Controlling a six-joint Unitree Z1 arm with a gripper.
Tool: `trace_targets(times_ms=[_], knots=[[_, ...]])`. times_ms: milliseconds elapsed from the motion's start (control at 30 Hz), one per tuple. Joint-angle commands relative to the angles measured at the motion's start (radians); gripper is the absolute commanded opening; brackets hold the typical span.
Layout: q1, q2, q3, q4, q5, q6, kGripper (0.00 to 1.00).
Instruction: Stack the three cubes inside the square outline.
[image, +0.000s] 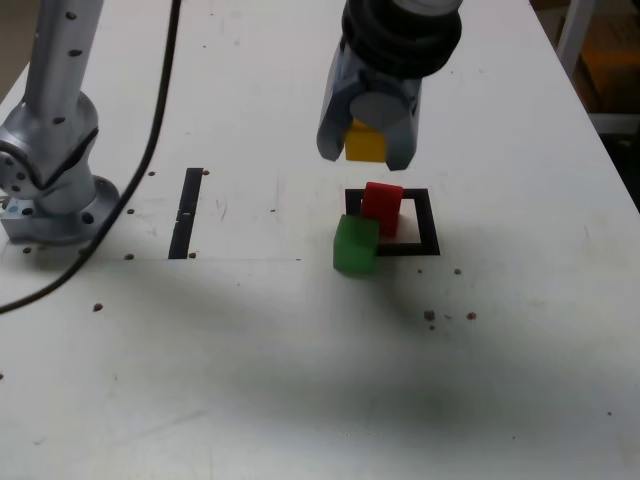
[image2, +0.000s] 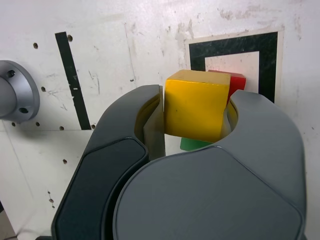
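Yellow cube held above an untidy pair.
My gripper clamps it; red and green sit side by side, green off the outline, but I judge red's a stable base.

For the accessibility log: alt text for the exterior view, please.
The tool holds a yellow cube in the air above a black square outline on a white table. A red cube sits in the outline, and a green cube is at its near-left corner, partly outside.

A white table – one straight black strip – small dark specks.
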Motion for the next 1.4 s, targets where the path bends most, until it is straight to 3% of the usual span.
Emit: trace_targets(times_ms=[0, 467, 1000, 1367], knots=[[0.001, 0.012, 0.008, -0.011, -0.003, 0.002, 0.35], [-0.018, 0.087, -0.007, -0.042, -0.038, 0.002, 0.35], [0.010, 0.095, -0.035, -0.038, -0.030, 0.010, 0.37], [0.020, 0.092, -0.034, -0.026, -0.005, 0.025, 0.38]])
